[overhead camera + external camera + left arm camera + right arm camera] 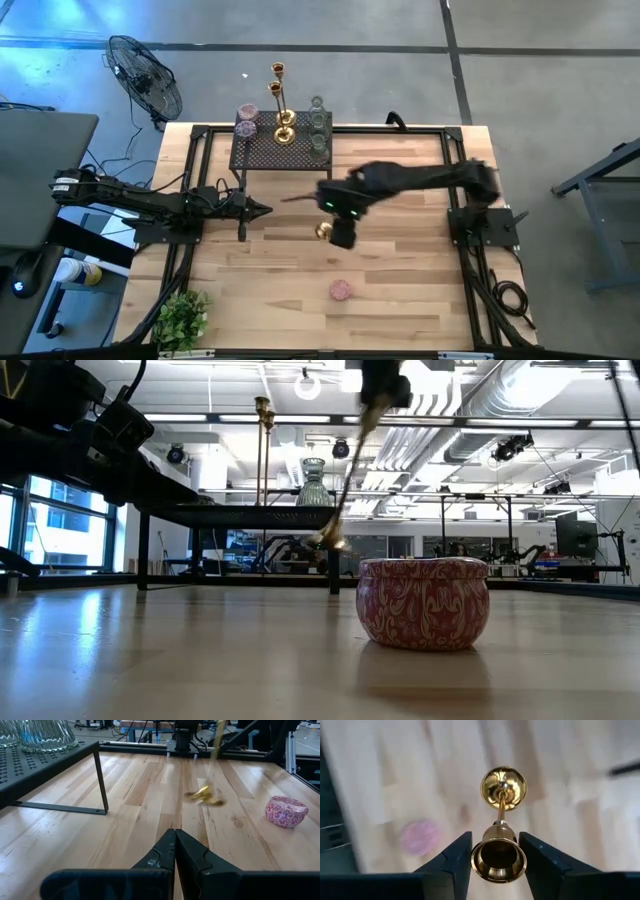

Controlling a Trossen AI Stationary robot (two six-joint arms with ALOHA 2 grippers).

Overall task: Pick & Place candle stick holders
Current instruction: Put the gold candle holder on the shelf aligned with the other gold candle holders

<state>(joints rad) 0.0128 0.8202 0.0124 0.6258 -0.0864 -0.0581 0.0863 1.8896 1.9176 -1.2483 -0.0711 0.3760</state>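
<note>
- Right gripper [496, 851] hangs over the middle of the wooden table [400, 300], its two fingers clamped on the cup end of a tall gold candlestick [501, 805].
- From the right wrist view the candlestick's long axis runs away from the gripper: open cup between the fingers, slim stem beyond, round base farthest, toward the table top.
- At table height the same candlestick [345, 470] hangs tilted, cup end up at the gripper, base [330, 540] lower and swung to one side, clear of the wood as far as can be told.
- From above only its gold base [324, 231] shows, just beside the gripper.
- Left gripper [175, 851] rests near the left edge, beside the black mesh rack [260, 152], with its fingers pressed together and nothing between them.
- One pink patterned round holder [341, 290] sits upright on the table, nearer the front edge and apart from the held candlestick.
- On the rack stand two more tall gold candlesticks [282, 110], upright, two pale-green glass holders [318, 128] and two patterned round holders, one pink and one purple.
- A leafy plant [182, 318] stands at the front left corner; a fan [145, 75] is on the floor beyond the table.
- No brand or writing can be read on any holder; the pink one shows only a swirling pattern.
</note>
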